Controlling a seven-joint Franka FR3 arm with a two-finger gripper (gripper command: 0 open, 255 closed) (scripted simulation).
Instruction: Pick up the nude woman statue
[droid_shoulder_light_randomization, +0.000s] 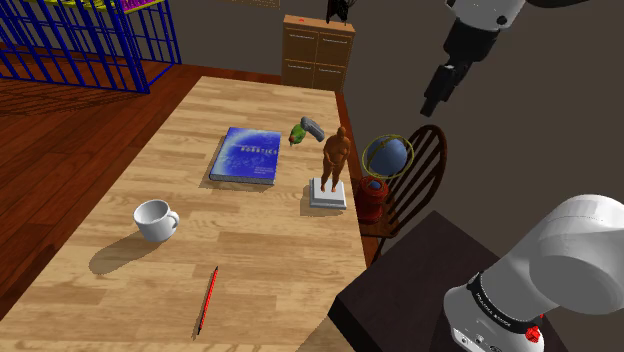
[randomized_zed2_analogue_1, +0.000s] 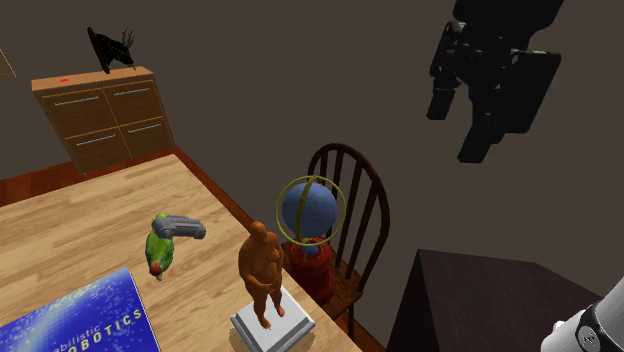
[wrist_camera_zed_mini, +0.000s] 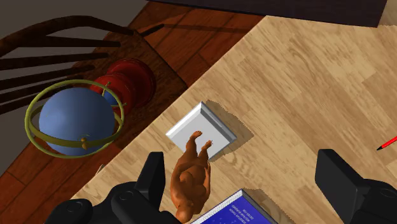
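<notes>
In the shoulder view, blue wire bars (droid_shoulder_light_randomization: 90, 45) stand on the floor at the far left, past the wooden surface (droid_shoulder_light_randomization: 250, 240). On the surface a white mug (droid_shoulder_light_randomization: 155, 220) sits upright nearest that side, and a red pencil (droid_shoulder_light_randomization: 207, 298) lies closer to the camera. Next comes a blue book (droid_shoulder_light_randomization: 246, 155), lying flat. Just off its far right corner is a green toy bird (droid_shoulder_light_randomization: 298, 135) with a grey piece (droid_shoulder_light_randomization: 312, 125) across its top. Behind them a wooden cabinet (droid_shoulder_light_randomization: 317, 55) stands against the back wall.

The statue (droid_shoulder_light_randomization: 336, 158), an orange-brown figure, stands upright on a pale square base (droid_shoulder_light_randomization: 327, 194) near the surface's right edge, beside the book but apart from it. Off that edge a blue globe (droid_shoulder_light_randomization: 388, 157) in a yellowish ring, on a red foot, rests on the seat of a dark wooden chair (droid_shoulder_light_randomization: 432, 150).

The pincer (droid_shoulder_light_randomization: 433, 105) hangs high in the air, right of the statue and above the chair, well apart from everything. In the wrist view its two black fingers (wrist_camera_zed_mini: 153, 181) are spread wide and hold nothing. The statue appears between them, well below and close by one finger. The white arm (droid_shoulder_light_randomization: 570, 250) rises by the dark stand (droid_shoulder_light_randomization: 400, 290) at the lower right.
</notes>
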